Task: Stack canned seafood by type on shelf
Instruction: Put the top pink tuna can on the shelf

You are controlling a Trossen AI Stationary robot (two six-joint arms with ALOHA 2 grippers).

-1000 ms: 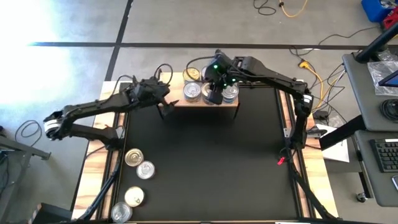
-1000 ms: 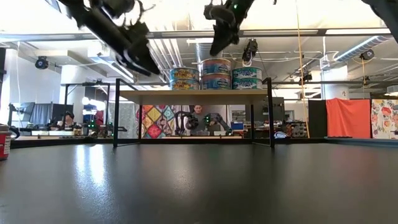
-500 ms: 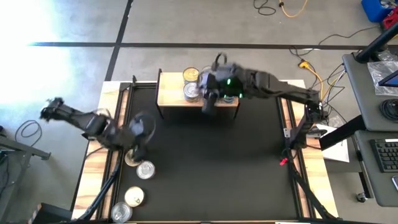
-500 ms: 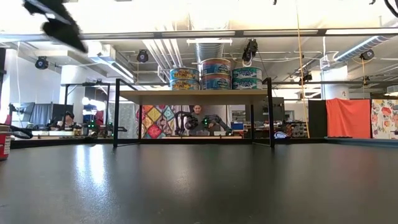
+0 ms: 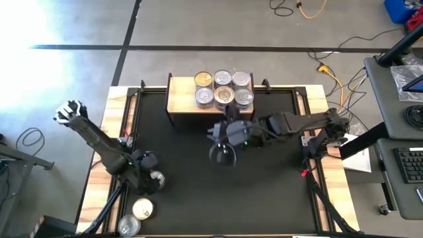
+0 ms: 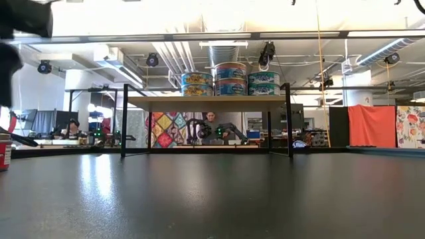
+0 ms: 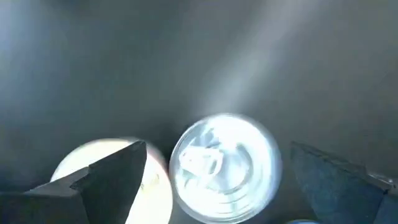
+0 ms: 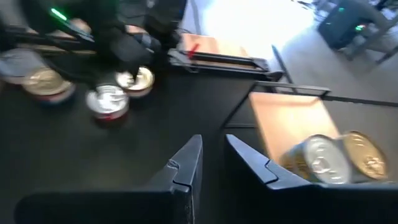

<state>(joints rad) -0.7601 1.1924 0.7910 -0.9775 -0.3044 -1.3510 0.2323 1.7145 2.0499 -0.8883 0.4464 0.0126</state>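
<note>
The light-wood shelf (image 5: 182,99) stands at the table's far edge. It carries several tins (image 5: 224,96), stacked two high in the low view (image 6: 231,78). More tins rest on the black top near its left edge: a silver-lidded one (image 5: 156,178), one nearer (image 5: 143,209) and another (image 5: 129,226). My left gripper (image 5: 142,177) hovers open above them. In its wrist view the fingers stand on either side of the silver-lidded tin (image 7: 225,165), with a gold-lidded tin (image 7: 112,183) just beside it. My right gripper (image 5: 223,155) is over mid-table, empty, its fingers (image 8: 193,158) narrowly parted.
The black table top (image 5: 264,198) has a wooden rim (image 5: 106,172). The shelf's dark legs (image 6: 123,119) stand on it. In the right wrist view the left arm (image 8: 124,31) hangs over the loose tins (image 8: 111,99). A red-sided tin (image 6: 3,154) shows at the low view's left edge.
My left gripper has swung from the shelf's left end toward the table's near-left and come down over the loose tins. My right gripper has drawn back from over the shelf's tins toward the table's middle. The tins on the shelf have stayed put.
</note>
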